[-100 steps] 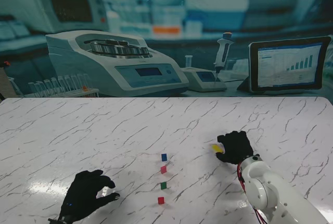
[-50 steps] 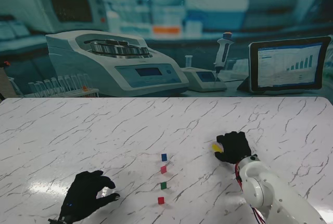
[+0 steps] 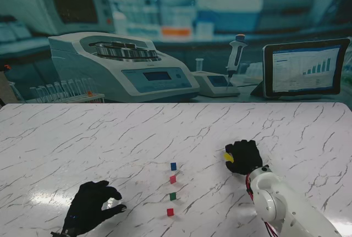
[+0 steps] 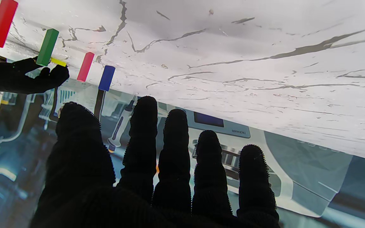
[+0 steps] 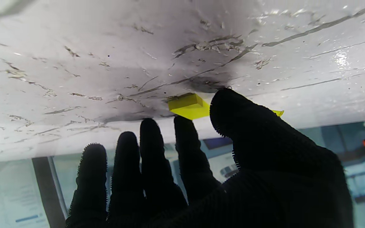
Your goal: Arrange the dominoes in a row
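Marble table (image 3: 82, 138) before a lab backdrop carries four dominoes standing in a row: blue (image 3: 173, 166), pink (image 3: 172, 179), green (image 3: 172, 196), red (image 3: 170, 211). A fifth, the yellow domino (image 3: 227, 156), lies well right of them under the right hand (image 3: 243, 157), thumb and fingers closing round it, though whether it is firmly gripped I cannot tell. Left hand (image 3: 91, 207) rests open and empty, so one placement remains, probably beyond blue.
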You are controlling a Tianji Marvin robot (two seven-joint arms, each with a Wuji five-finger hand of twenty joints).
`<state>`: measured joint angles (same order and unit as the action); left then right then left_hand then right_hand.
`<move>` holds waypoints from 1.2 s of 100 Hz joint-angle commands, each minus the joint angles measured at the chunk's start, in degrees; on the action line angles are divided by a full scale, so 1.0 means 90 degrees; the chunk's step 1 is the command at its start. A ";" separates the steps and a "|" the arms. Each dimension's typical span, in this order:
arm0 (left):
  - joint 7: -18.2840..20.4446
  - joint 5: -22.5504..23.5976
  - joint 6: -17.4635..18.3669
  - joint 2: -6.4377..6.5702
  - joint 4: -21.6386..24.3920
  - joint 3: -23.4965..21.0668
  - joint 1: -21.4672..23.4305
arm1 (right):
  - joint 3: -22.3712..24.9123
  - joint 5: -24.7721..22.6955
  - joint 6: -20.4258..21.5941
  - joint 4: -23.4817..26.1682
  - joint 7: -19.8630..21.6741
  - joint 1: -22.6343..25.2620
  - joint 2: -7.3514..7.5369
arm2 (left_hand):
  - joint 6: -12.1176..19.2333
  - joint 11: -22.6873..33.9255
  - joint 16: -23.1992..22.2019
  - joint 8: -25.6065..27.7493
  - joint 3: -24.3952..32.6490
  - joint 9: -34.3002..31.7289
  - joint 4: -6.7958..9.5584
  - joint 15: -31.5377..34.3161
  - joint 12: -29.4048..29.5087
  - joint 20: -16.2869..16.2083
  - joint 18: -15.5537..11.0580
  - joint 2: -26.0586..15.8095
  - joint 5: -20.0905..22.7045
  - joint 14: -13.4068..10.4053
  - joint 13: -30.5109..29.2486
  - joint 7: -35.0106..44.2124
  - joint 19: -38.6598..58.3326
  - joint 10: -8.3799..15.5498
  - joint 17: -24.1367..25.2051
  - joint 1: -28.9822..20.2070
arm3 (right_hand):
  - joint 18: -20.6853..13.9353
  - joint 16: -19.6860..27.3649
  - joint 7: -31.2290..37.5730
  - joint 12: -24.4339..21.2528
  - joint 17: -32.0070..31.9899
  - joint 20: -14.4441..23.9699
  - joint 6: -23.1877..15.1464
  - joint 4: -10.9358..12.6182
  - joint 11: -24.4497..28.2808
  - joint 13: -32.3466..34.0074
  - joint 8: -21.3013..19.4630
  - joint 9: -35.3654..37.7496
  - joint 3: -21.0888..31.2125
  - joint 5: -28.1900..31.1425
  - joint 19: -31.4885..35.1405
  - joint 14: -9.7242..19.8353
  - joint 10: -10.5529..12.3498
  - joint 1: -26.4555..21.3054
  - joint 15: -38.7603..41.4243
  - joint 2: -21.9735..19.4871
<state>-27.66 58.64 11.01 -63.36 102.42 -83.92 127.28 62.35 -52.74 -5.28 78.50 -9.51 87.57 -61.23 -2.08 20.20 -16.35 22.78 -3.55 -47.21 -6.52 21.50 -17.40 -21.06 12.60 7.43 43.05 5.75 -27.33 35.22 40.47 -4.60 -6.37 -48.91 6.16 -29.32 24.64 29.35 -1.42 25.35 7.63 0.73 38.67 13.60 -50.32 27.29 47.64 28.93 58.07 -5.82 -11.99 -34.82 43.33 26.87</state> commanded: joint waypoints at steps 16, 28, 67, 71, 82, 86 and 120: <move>0.0043 -0.0033 0.0158 -0.0034 -0.0036 0.0026 0.0024 | -0.0103 0.0027 -0.0006 -0.0179 0.0017 0.0186 -0.0062 | 0.0233 0.0112 -0.0112 0.0043 -0.0070 -0.0106 -0.0033 0.0069 -0.0105 -0.0093 -0.0098 -0.0039 0.0078 -0.0195 -0.0139 0.0113 0.0238 0.0200 0.0005 -0.0056 | 0.0294 -0.0100 0.1936 0.0530 0.0094 -0.0027 -0.0493 -0.0517 0.1034 0.0300 -0.0070 0.0486 0.0250 -0.0039 0.0344 0.0188 0.0601 -0.0724 0.0389 0.0441; 0.0047 -0.0045 0.0156 -0.0035 -0.0043 0.0035 0.0017 | -0.0110 0.0021 -0.0035 -0.0183 -0.0039 0.0199 -0.0070 | 0.0225 0.0115 -0.0111 0.0042 -0.0072 -0.0116 -0.0034 0.0067 -0.0106 -0.0093 -0.0099 -0.0053 0.0078 -0.0191 -0.0133 0.0117 0.0238 0.0198 0.0009 -0.0061 | 0.0287 -0.0163 0.2974 0.0785 0.0167 -0.0052 -0.0712 -0.0593 0.1238 0.0495 0.0243 0.0748 0.0242 -0.0165 0.0445 0.0235 0.0666 -0.1050 0.0531 0.0572; 0.0031 -0.0064 0.0156 -0.0036 -0.0084 0.0065 -0.0030 | -0.0188 0.0017 0.0065 -0.0292 -0.0385 0.0156 -0.0111 | 0.0227 0.0118 -0.0113 0.0035 -0.0067 -0.0122 -0.0038 0.0075 -0.0106 -0.0109 -0.0076 -0.0127 0.0101 -0.0191 -0.0138 0.0127 0.0271 0.0178 0.0000 -0.0106 | 0.0332 -0.0172 0.4222 0.0963 0.0197 -0.0107 -0.1275 -0.0619 0.1414 0.0857 -0.0055 0.1266 0.0380 0.0264 0.0485 0.0312 0.0863 -0.1458 0.0602 0.0556; 0.0025 -0.0061 0.0156 -0.0037 -0.0084 0.0064 -0.0029 | -0.0180 0.0008 0.0072 -0.0271 -0.0394 0.0167 -0.0111 | 0.0230 0.0121 -0.0114 0.0034 -0.0068 -0.0129 -0.0043 0.0077 -0.0107 -0.0110 -0.0075 -0.0130 0.0106 -0.0191 -0.0140 0.0129 0.0272 0.0175 0.0002 -0.0116 | 0.0339 -0.0169 0.4351 0.1009 0.0195 -0.0117 -0.1302 -0.0633 0.1454 0.0859 -0.0143 0.1221 0.0424 0.0237 0.0486 0.0310 0.0894 -0.1468 0.0601 0.0572; 0.0012 -0.0065 0.0156 -0.0039 -0.0094 0.0064 -0.0031 | -0.0152 -0.0003 0.0099 -0.0222 -0.0423 0.0197 -0.0115 | 0.0251 0.0124 -0.0114 0.0015 -0.0073 -0.0138 -0.0081 0.0081 -0.0107 -0.0112 -0.0083 -0.0135 0.0116 -0.0193 -0.0145 0.0133 0.0276 0.0170 0.0002 -0.0203 | 0.0344 -0.0165 0.4675 0.1173 0.0177 -0.0141 -0.1390 -0.0681 0.1618 0.0834 -0.0372 0.1150 0.0539 0.0156 0.0487 0.0318 0.0941 -0.1501 0.0598 0.0613; 0.0011 -0.0067 0.0156 -0.0039 -0.0097 0.0066 -0.0032 | -0.0147 -0.0009 0.0110 -0.0215 -0.0460 0.0204 -0.0119 | 0.0252 0.0125 -0.0114 0.0005 -0.0083 -0.0139 -0.0098 0.0082 -0.0107 -0.0112 -0.0087 -0.0150 0.0118 -0.0196 -0.0145 0.0135 0.0278 0.0166 0.0001 -0.0222 | 0.0339 -0.0173 0.4809 0.1259 0.0173 -0.0148 -0.1439 -0.0696 0.1712 0.0834 -0.0467 0.1117 0.0579 0.0119 0.0492 0.0322 0.0943 -0.1511 0.0618 0.0635; 0.0026 -0.0079 0.0145 -0.0039 -0.0099 0.0070 -0.0040 | -0.0060 -0.0067 0.0172 -0.0086 -0.0704 0.0290 -0.0149 | 0.0293 0.0135 -0.0112 -0.0075 -0.0160 -0.0151 -0.0195 0.0090 -0.0105 -0.0111 -0.0086 -0.0175 0.0132 -0.0191 -0.0147 0.0188 0.0276 0.0163 0.0004 -0.0408 | 0.0345 -0.0250 0.5311 0.1652 0.0143 -0.0171 -0.1558 -0.0736 0.2170 0.0890 -0.0768 0.1114 0.0644 0.0097 0.0514 0.0324 0.1000 -0.1476 0.0766 0.0695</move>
<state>-27.95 58.20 11.03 -63.40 101.63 -83.47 126.62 62.16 -53.30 -3.96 77.95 -16.02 89.04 -62.08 -1.43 20.41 -16.35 22.78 -3.71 -47.32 -6.52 21.50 -17.69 -21.09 12.60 7.33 43.47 5.74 -27.33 35.90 41.09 -4.57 -6.41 -50.88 6.16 -30.63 64.88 43.34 0.67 24.62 -2.21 -5.07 56.61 20.75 -56.34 36.29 52.08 26.47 61.65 -3.95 -4.00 -44.95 48.82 33.83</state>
